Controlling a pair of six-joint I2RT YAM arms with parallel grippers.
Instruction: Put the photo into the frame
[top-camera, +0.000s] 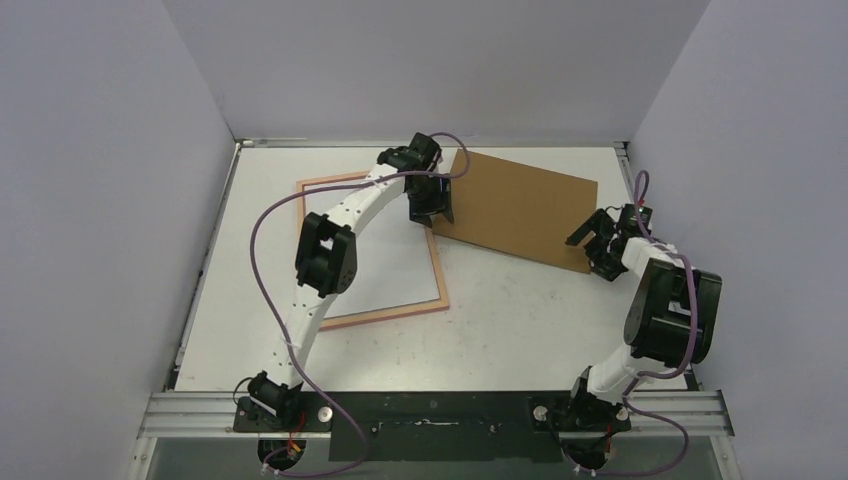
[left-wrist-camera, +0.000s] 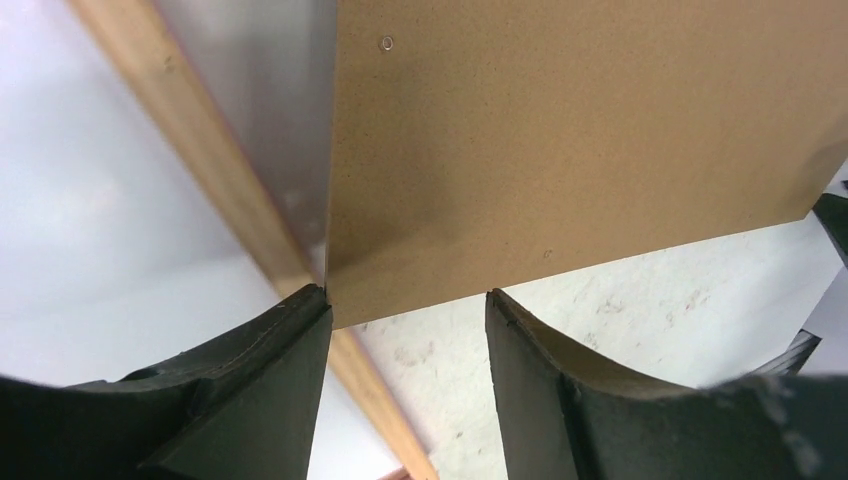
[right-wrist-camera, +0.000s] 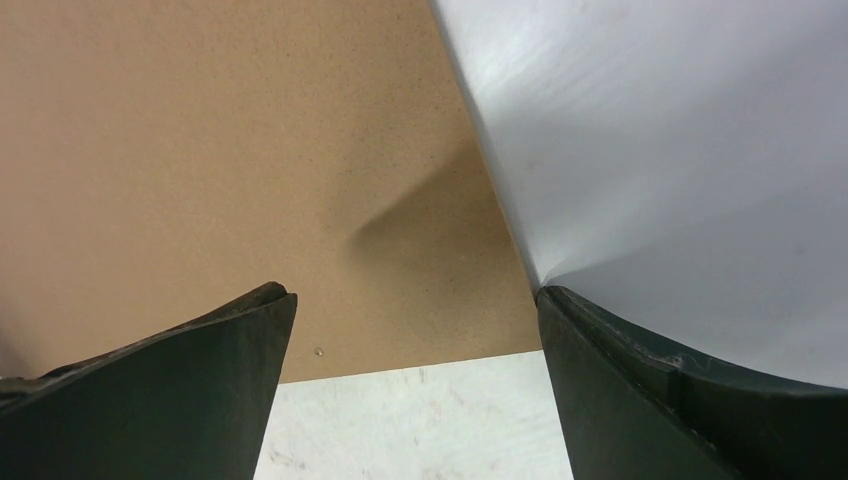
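The frame (top-camera: 390, 312) lies flat left of centre, its pale wood side showing in the left wrist view (left-wrist-camera: 200, 150). A smooth white sheet (top-camera: 385, 265) fills it; no seascape side shows, so I cannot tell whether it is the photo's back. The plain brown backing board (top-camera: 520, 205) lies at the back right, its near left corner by the middle of the frame's right rail. My left gripper (top-camera: 432, 208) is open, its fingers either side of that board corner (left-wrist-camera: 580, 130), the left fingertip (left-wrist-camera: 310, 310) touching it. My right gripper (top-camera: 598, 245) is open and empty over the board's near right edge (right-wrist-camera: 200, 150).
Pale walls close the table on three sides; the right wall (right-wrist-camera: 680, 150) stands close beside my right gripper's outer finger. A grey glossy strip (left-wrist-camera: 270, 100) shows between the frame's rail and the board. Bare speckled table (top-camera: 520, 320) lies in front of the board.
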